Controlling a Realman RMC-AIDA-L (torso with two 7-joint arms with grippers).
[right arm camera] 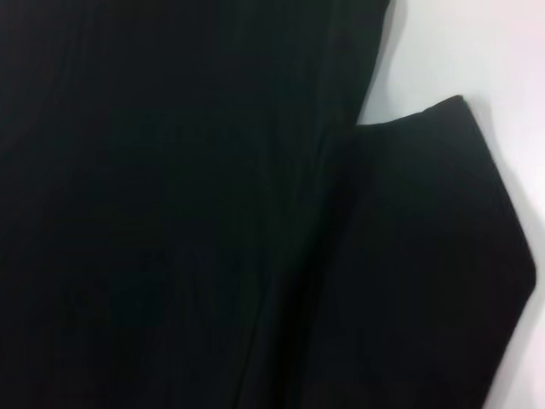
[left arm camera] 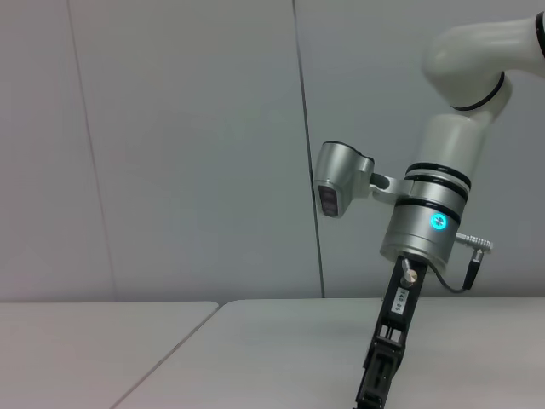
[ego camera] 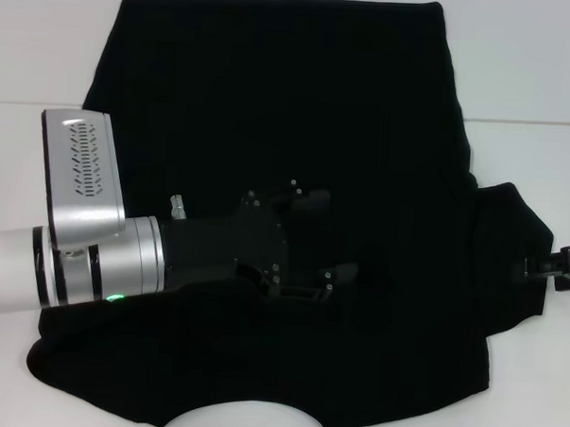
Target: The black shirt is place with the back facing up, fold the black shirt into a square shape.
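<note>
The black shirt (ego camera: 290,100) lies spread flat on the white table (ego camera: 37,51), plain side up, with no lettering showing. My left arm reaches in from the left over the shirt's middle. The left gripper (ego camera: 336,237) is raised well above the cloth, its fingers apart with nothing clearly between them. My right gripper (ego camera: 559,267) is at the table's right edge, its fingertips over the right sleeve's outer end; it also shows in the left wrist view (left arm camera: 381,379), pointing down, its tips cut off. The right wrist view shows the shirt body (right arm camera: 170,213) and sleeve (right arm camera: 426,256).
Bare white table (ego camera: 537,83) lies to the left, right and behind the shirt. A grey wall (left arm camera: 170,145) stands beyond the table. The collar edge (ego camera: 243,415) faces the near table edge.
</note>
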